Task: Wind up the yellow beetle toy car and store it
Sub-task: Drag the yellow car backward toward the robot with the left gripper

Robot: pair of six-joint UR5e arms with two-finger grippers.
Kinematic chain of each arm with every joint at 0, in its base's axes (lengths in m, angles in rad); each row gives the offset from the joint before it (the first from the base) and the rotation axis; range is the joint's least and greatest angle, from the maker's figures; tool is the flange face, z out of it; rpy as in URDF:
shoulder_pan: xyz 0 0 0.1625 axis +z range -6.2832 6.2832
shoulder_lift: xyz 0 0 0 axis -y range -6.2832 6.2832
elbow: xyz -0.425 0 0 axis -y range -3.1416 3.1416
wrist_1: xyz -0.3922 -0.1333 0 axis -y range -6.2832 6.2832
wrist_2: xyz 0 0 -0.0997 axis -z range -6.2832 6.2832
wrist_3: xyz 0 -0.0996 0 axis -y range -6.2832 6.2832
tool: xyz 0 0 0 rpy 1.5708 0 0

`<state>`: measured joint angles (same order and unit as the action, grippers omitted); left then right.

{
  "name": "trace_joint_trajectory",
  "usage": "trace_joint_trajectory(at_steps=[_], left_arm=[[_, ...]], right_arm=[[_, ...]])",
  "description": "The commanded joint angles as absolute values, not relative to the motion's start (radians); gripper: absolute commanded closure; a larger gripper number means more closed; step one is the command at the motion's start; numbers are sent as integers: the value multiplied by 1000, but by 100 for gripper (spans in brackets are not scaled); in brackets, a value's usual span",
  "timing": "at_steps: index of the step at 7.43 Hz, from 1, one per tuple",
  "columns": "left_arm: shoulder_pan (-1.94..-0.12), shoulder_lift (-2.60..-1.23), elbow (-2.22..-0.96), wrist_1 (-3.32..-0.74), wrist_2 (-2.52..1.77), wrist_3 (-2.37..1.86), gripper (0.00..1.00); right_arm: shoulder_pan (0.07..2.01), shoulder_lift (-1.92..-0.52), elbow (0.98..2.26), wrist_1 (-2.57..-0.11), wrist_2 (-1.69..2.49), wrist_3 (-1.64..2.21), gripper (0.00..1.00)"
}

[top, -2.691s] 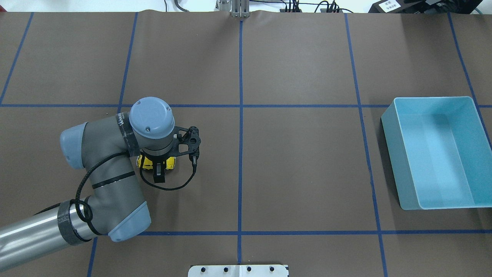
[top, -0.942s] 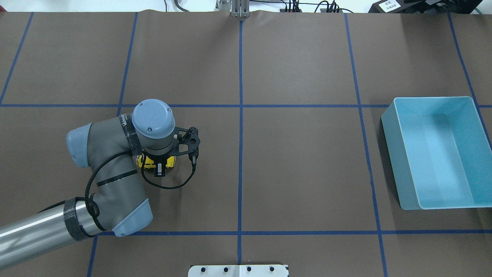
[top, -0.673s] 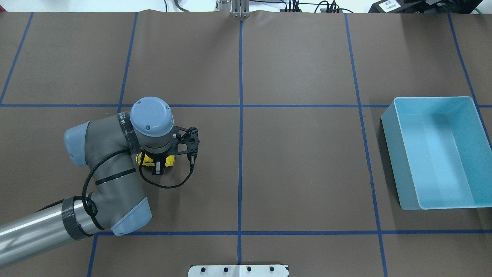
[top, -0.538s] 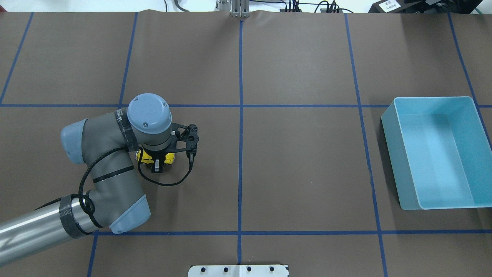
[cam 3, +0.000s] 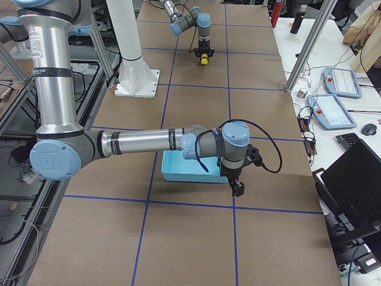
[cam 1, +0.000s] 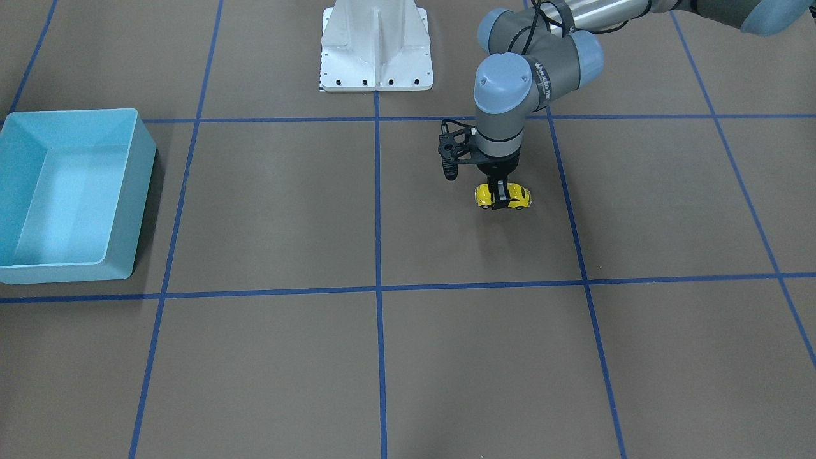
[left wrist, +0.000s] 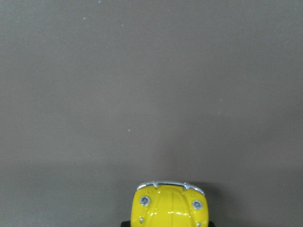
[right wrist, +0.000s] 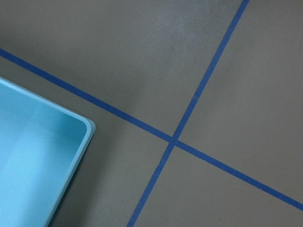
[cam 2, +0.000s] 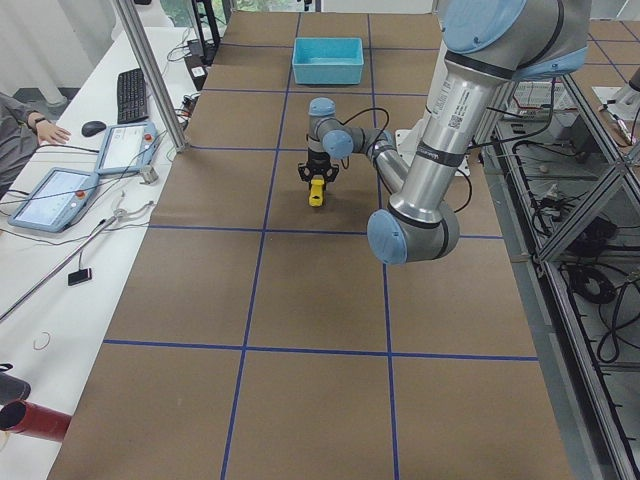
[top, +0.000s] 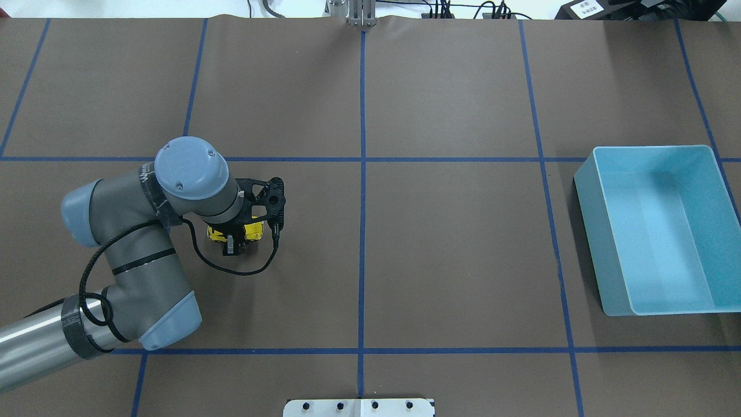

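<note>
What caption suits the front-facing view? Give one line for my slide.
Left gripper, jaws shut on the yellow beetle toy car, with the blue bin across the table.

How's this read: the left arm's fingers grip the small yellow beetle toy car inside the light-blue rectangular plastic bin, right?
Not inside. The left arm's fingers grip the small yellow beetle toy car on the brown table mat, far from the light-blue rectangular plastic bin; the exterior front-facing view shows it.

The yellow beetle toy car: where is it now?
The car is left of centre in the overhead view, held in the left gripper, far from the blue bin.
</note>
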<state>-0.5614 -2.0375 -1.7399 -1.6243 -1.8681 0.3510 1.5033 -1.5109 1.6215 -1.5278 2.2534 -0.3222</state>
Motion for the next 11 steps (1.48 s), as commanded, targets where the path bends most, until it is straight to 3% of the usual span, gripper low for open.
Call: trace_joint_trajectory(at_steps=[1,4,11], left_arm=[[-568,-2020,-1737,-1708,-1884,304,100],[-568,-1944,-1730,-1886,-1885,253,100],[-589,-1855,-1715,-2037,-1933,249,100]], right_arm=[[1503,-1511,1621,-1528,2253,-321,0],[1503,-1509,1620,-1528,2253,-321,0],[1502,-1508,1617,-1506,2253,-321,0]])
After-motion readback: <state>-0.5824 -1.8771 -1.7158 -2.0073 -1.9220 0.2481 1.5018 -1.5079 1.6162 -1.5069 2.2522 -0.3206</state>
